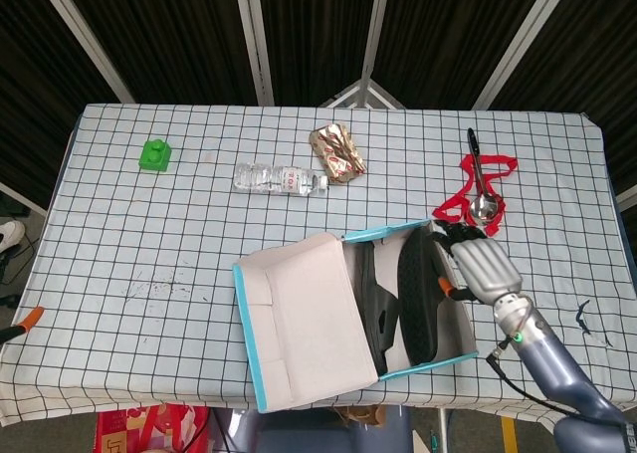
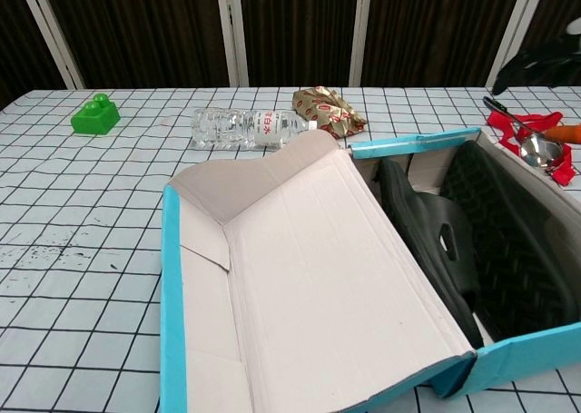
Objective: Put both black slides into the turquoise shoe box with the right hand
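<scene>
The turquoise shoe box (image 1: pixel 383 235) lies open near the table's front edge, its pale lid (image 1: pixel 299 314) folded out to the left. Both black slides are inside: one (image 1: pixel 376 309) leans on the lid side, the other (image 1: pixel 418 294) stands on edge with its sole toward the first. The chest view shows the box rim (image 2: pixel 413 143) and the two slides (image 2: pixel 427 240) (image 2: pixel 508 231) close up. My right hand (image 1: pixel 478 266) hovers just right of the box, above its wall, holding nothing. In the chest view my right hand (image 2: pixel 543 63) shows only as dark fingers at the top right. The left hand just shows at the left edge of the head view.
A red strap with a spoon lies just behind my right hand. A foil snack bag (image 1: pixel 336 151), a clear bottle (image 1: pixel 281 180) and a green block (image 1: pixel 154 155) sit further back and left. The box lies close to the table's front edge.
</scene>
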Controlling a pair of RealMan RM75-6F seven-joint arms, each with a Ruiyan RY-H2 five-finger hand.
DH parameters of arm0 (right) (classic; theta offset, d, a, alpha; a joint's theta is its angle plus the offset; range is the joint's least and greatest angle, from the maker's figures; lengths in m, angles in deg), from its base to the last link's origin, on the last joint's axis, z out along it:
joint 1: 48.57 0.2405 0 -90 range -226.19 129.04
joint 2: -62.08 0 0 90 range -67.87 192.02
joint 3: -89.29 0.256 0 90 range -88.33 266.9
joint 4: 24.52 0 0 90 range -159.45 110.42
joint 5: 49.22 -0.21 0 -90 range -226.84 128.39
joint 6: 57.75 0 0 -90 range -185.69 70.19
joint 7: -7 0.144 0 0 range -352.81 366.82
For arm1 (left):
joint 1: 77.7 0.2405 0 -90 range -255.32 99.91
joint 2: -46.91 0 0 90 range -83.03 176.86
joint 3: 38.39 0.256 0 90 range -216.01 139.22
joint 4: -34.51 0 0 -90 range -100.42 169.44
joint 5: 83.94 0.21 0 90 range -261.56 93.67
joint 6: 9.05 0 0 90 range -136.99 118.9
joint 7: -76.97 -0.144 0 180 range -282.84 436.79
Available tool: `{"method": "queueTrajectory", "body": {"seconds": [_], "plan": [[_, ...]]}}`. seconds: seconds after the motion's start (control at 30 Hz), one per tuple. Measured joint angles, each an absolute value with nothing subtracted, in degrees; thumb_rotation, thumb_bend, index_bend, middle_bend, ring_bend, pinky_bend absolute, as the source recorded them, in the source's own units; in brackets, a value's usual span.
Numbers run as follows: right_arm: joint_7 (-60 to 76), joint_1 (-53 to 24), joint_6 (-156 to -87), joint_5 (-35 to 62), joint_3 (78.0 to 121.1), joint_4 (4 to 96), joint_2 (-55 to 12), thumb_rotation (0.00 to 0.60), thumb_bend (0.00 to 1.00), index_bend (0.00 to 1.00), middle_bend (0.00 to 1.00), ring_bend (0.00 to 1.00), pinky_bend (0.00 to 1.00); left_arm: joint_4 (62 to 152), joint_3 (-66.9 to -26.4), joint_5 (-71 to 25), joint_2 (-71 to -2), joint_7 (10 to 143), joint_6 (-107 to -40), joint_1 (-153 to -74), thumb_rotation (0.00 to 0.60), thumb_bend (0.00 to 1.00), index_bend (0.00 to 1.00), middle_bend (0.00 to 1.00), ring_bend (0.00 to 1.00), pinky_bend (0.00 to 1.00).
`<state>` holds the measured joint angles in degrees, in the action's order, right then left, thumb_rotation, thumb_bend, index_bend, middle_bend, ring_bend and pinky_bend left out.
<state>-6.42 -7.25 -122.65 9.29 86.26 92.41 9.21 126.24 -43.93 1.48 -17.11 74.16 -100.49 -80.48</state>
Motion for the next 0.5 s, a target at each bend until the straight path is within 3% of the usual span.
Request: {"method": "queueTrajectory", "body": {"seconds": [0.2, 0.5], "plan": [[-5.9, -21.9, -139.3, 25.3, 81.0, 83.5, 3.0, 0.600, 0.41, 0.19, 0.07, 0.08, 0.11, 125.9, -43.3, 1.9, -17.1, 73.6, -99.1, -81.0, 0.600, 0.24, 0.14, 0.06, 0.00, 0.09], [-7.6, -33.2, -150.6, 31.4, 80.5, 71.4, -4.0, 0.600, 0.41, 0.19, 0.07, 0.08, 0.11, 125.1, -43.2, 1.4, -17.7, 71.6, -98.4, -81.4, 0.600, 0.24, 0.15, 0.05, 0.00, 0.09]]}}
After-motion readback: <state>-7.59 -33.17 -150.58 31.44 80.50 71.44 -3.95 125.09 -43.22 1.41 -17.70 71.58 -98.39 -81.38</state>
